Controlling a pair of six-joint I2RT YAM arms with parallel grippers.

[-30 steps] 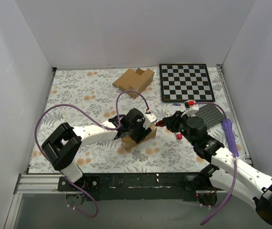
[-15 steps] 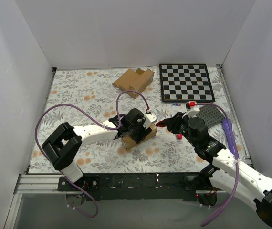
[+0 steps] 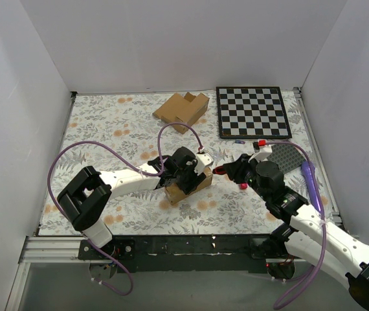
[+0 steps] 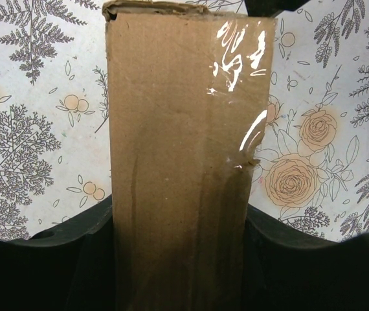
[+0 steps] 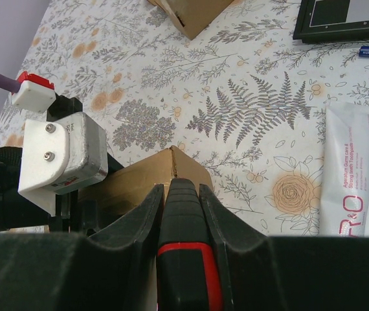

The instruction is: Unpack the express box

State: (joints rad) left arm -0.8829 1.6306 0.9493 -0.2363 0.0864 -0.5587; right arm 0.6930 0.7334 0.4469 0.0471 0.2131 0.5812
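Observation:
The express box [image 3: 186,188] is a small brown carton with shiny tape, lying on the floral cloth at table centre. My left gripper [image 3: 188,171] is shut on it, one finger on each long side; in the left wrist view the box [image 4: 184,149] runs away from the gripper [image 4: 179,223]. My right gripper [image 3: 231,170] is shut on a black and red cutter tool [image 5: 184,259]. The tool's tip sits at the near corner of the box [image 5: 139,184], at its right end; I cannot tell if they touch. In its own view, the right gripper [image 5: 180,194] points at that corner.
A larger notched cardboard box [image 3: 183,109] lies at the back. A chessboard [image 3: 252,111] is at the back right, with a grey studded plate [image 3: 288,155] and a purple object [image 3: 309,178] nearer. A white toothpaste tube [image 5: 348,172] and a small red piece [image 3: 243,185] lie right of the box.
My right arm has shifted slightly, and the tool tip stays by the box's right end. The left gripper and the box have not moved.

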